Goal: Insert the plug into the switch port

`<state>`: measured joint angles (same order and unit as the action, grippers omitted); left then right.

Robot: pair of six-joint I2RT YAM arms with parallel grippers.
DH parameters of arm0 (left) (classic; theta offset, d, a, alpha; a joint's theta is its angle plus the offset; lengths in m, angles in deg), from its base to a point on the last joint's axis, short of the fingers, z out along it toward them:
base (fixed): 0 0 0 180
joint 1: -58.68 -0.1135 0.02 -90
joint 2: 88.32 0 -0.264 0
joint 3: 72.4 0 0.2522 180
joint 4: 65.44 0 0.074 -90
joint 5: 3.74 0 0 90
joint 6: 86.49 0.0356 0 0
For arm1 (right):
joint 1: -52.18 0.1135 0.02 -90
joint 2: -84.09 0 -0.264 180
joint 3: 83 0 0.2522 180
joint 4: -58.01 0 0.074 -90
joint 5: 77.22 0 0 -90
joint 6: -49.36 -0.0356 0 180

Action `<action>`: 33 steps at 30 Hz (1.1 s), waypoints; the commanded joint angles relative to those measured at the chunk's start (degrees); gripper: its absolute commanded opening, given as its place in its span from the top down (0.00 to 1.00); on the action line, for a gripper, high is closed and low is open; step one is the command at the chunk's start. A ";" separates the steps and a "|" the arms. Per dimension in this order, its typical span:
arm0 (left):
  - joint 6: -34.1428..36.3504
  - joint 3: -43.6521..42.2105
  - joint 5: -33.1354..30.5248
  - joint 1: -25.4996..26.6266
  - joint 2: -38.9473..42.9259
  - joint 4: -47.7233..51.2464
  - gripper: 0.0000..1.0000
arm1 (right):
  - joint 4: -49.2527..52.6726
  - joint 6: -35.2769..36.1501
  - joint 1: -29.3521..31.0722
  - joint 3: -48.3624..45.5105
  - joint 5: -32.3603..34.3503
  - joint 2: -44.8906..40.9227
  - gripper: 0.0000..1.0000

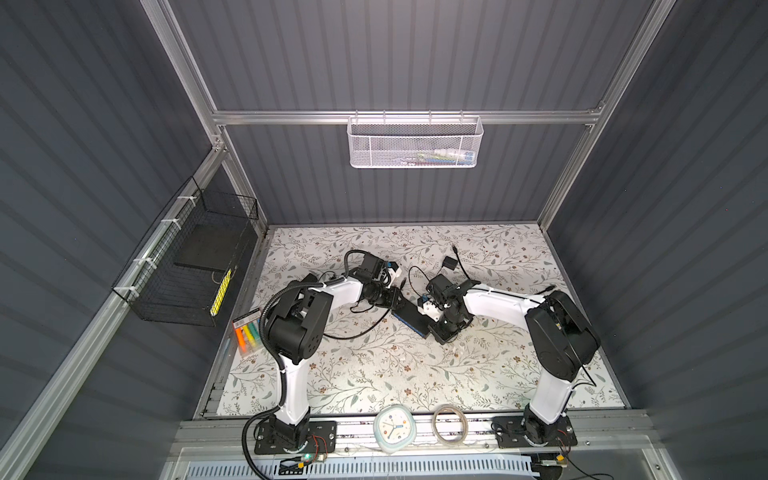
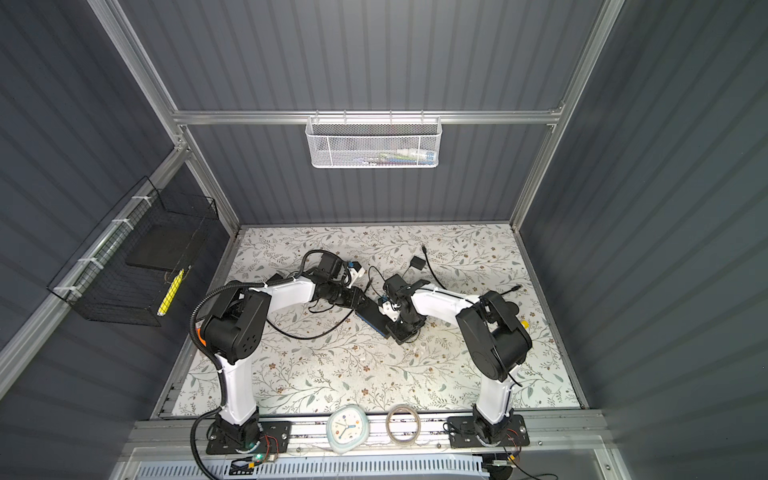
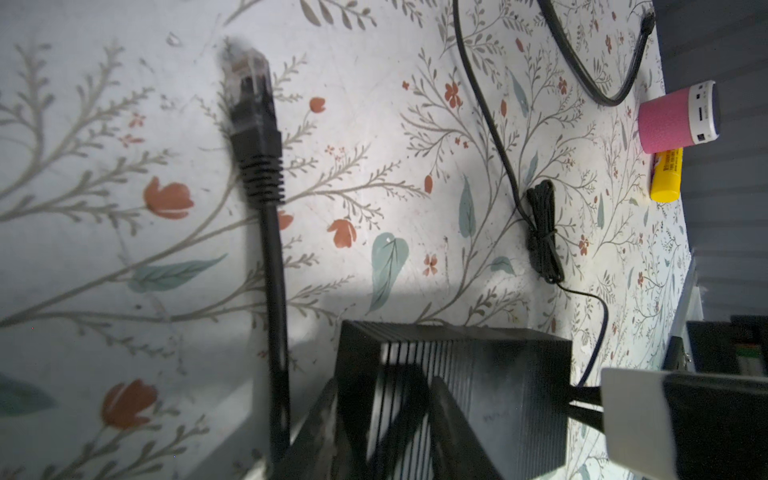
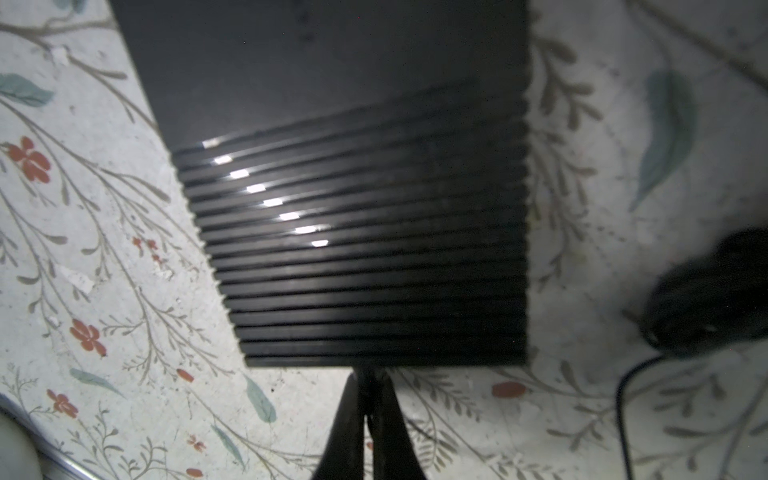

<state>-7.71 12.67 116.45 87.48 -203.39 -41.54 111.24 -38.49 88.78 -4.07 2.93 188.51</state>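
The plug [image 3: 249, 83] pointed past the switch [image 3: 457, 365], unplugged; the port was hidden. The left tool [image 3: 384, 380] had its jaws apart beside the cable [image 3: 276, 291]; whether it gripped anything was unclear. The right tool [image 4: 365, 388], closed, touched the switch's end. A misaligned push might skid the switch across the worktop [image 3: 374, 166].

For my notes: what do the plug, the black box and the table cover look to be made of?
Plug: clear hard plastic tip, looks see-through; matte black ribbed sleeve behind it, probably rubbery.
Black box: probably hard plastic or metal, ridges catching glossy glints.
Table cover: printed floral sheet, smooth, faintly scuffed; vinyl or paper, cannot tell.
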 commanded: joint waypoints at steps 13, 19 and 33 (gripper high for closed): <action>-1.87 -4.31 5.87 4.26 -3.99 2.98 0.65 | -15.12 -2.44 0.54 5.43 -1.40 2.96 1.00; -1.95 -4.66 5.86 4.34 -3.77 3.28 0.65 | -16.35 -3.47 0.56 6.35 0.29 3.25 1.00; -3.53 -6.58 6.28 5.39 -4.11 0.82 0.66 | -15.54 -5.25 0.40 10.56 2.71 3.60 1.00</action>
<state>-9.90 9.91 116.08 87.52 -204.22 -51.62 114.23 -42.47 89.09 0.91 4.64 191.98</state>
